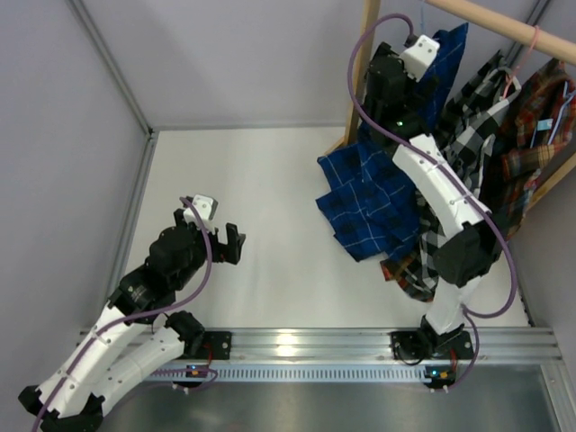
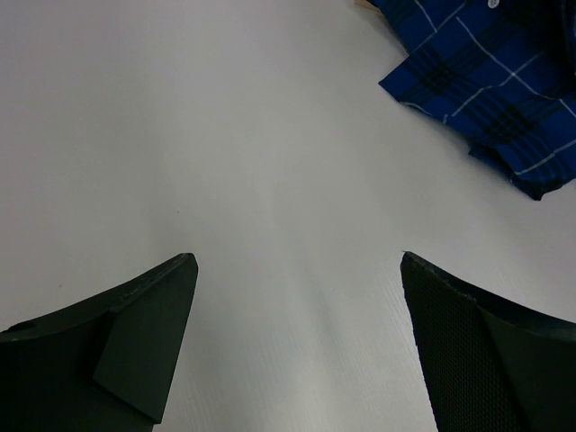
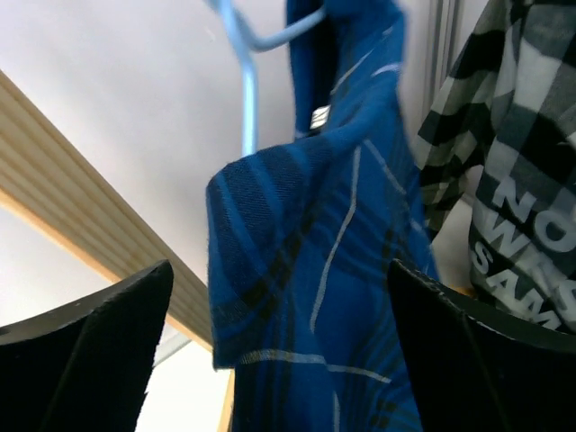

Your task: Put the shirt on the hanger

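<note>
The dark blue plaid shirt (image 1: 369, 202) hangs by the wooden rod, and its lower part lies bunched on the table. In the right wrist view the shirt (image 3: 315, 270) drapes from the light-blue wire hanger (image 3: 247, 81), of which only the hook and neck show. My right gripper (image 3: 279, 279) is raised at the rack (image 1: 385, 61), open, with the hanging cloth just beyond its spread fingers. My left gripper (image 1: 229, 245) is well above the table at the left, open and empty (image 2: 297, 261). A corner of the shirt (image 2: 486, 81) lies far ahead of it.
A wooden rod (image 1: 504, 22) on a slanted wooden post (image 3: 81, 207) carries a black-and-white checked shirt (image 1: 472, 117) and a red-brown plaid shirt (image 1: 540, 126). A pink hanger hook (image 1: 534, 40) sits on the rod. Grey walls close in the left and back.
</note>
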Controlling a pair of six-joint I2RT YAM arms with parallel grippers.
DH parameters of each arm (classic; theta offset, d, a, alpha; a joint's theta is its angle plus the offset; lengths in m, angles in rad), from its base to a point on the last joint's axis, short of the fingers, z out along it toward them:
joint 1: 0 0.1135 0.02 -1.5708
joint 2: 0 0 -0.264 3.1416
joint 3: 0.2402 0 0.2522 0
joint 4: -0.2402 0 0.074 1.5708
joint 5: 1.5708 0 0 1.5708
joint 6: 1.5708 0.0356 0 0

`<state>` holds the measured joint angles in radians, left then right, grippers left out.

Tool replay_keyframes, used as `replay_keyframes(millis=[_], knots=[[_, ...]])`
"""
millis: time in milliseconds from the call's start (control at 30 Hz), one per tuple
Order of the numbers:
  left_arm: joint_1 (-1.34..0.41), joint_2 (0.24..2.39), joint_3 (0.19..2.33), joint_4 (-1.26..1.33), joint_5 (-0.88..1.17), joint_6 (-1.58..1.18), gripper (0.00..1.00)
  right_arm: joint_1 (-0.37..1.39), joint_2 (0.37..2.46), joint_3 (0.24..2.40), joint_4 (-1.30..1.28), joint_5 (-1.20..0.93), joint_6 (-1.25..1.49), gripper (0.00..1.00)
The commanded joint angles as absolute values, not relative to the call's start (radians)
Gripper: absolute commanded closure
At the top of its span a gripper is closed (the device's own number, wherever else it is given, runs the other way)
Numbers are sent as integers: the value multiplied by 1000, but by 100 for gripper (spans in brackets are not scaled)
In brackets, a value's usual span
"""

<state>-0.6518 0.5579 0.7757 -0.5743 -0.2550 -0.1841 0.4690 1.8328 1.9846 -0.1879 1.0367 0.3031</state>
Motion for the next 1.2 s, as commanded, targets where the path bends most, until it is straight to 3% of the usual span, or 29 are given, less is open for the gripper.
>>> replay_keyframes(millis=[0,300,667,867,1167], knots=[[-635,542,772,-508,-271,-179,2,468,1653,1928,-110,976,275,0],[-591,537,775,-508,-310,-201,2,468,1367,1727,-282,697,201,1],[-384,554,792,-502,-221,-219,2,485,1033,1553,-517,486,143,1],[-383,541,792,-503,-274,-216,2,483,786,1396,-658,212,161,0],[-383,497,815,-564,-385,-285,2,482,462,1184,-804,149,147,0]])
